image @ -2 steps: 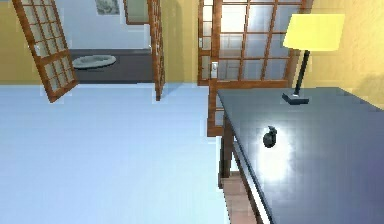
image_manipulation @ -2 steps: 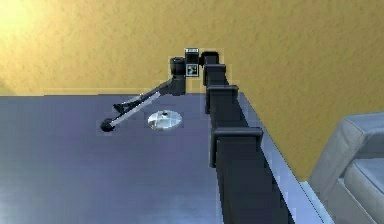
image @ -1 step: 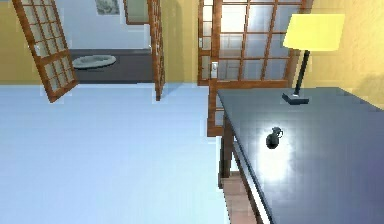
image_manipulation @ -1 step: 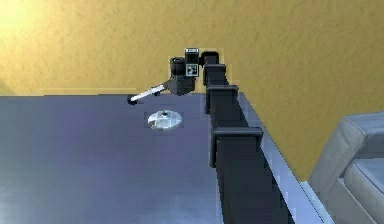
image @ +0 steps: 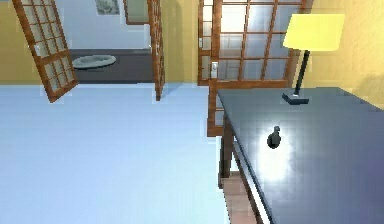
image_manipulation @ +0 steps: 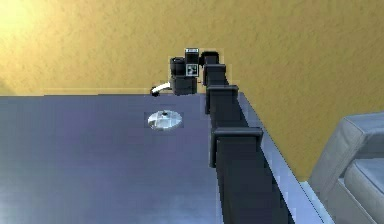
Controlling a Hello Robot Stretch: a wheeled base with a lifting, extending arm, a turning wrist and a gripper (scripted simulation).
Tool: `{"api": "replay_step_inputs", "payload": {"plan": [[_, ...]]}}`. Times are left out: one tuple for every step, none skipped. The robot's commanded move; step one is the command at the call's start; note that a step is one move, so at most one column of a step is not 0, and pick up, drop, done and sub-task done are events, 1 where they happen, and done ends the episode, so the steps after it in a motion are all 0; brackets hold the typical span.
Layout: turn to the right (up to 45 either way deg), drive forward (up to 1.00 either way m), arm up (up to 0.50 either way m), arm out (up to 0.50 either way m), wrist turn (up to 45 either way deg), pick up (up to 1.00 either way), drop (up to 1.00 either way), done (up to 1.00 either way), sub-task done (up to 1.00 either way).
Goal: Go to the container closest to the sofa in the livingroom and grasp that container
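Observation:
A dark tabletop (image_manipulation: 70, 160) spreads across the arm side view, and the arm (image_manipulation: 232, 130) reaches out over it. At the arm's far end are the white marked squares, with my gripper (image_manipulation: 160, 88) left of them near the table's far edge by the yellow wall. A small round silvery thing (image_manipulation: 162, 120) lies on the table just short of the gripper. I cannot tell whether the gripper holds anything. In the forward view the same dark table (image: 330, 170) is at the right, with a small dark rounded thing (image: 274, 137) standing on it.
A lamp (image: 311, 45) with a yellow shade stands at the table's far end. A grey sofa (image_manipulation: 352, 165) sits at the arm side view's lower right. Wood-framed glass doors (image: 156, 45) stand ajar ahead, with pale blue floor (image: 100, 150) leading to them.

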Motion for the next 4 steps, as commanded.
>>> {"api": "replay_step_inputs", "payload": {"plan": [[0.0, 0.00, -0.16, 0.00, 0.0, 0.00, 0.00, 0.00, 0.00], [0.0, 0.00, 0.00, 0.00, 0.0, 1.00, 0.00, 0.00, 0.00], [0.0, 0.00, 0.10, 0.00, 0.0, 0.00, 0.00, 0.00, 0.00], [0.0, 0.00, 0.00, 0.00, 0.0, 0.00, 0.00, 1.00, 0.00]]}}
